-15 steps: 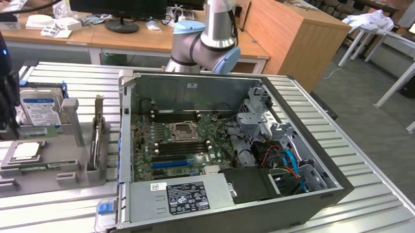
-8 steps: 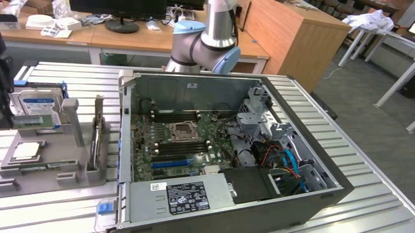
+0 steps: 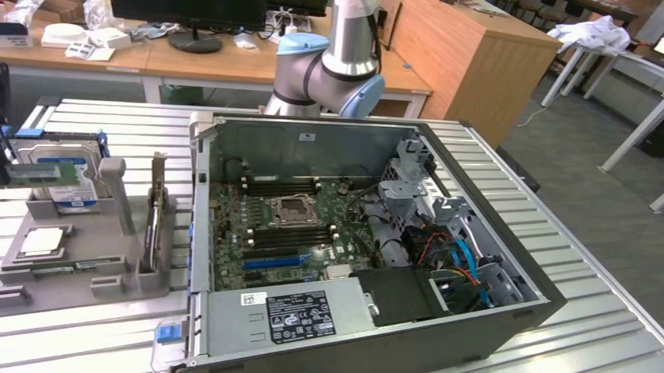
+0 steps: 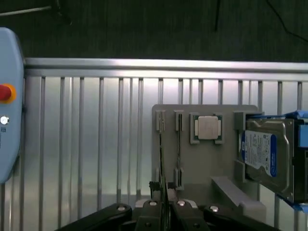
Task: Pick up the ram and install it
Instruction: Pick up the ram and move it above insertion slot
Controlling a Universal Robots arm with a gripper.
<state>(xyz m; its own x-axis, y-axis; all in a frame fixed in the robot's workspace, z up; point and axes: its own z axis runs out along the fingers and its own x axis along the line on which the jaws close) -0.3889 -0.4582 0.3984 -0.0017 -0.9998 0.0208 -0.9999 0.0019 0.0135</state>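
Note:
The ram (image 3: 47, 172) is a thin green stick hanging level above the grey holder tray (image 3: 114, 264), in front of the hard drive, at the exterior view's left. In the wrist view it shows edge-on as a thin dark strip (image 4: 162, 183) running into my gripper (image 4: 165, 209), whose black fingers are shut on it. The open computer case (image 3: 343, 233) lies to the exterior view's right of the tray. Its motherboard shows long black slots (image 3: 288, 238) on either side of the CPU socket (image 3: 292, 210).
The tray also carries a blue-labelled hard drive (image 4: 262, 154), a CPU chip (image 4: 208, 128) and another green stick (image 3: 62, 268) standing on edge. A pale blue unit with a red button (image 4: 6, 94) sits on the slatted metal table (image 4: 96, 144). My arm's base (image 3: 326, 70) rises behind the case.

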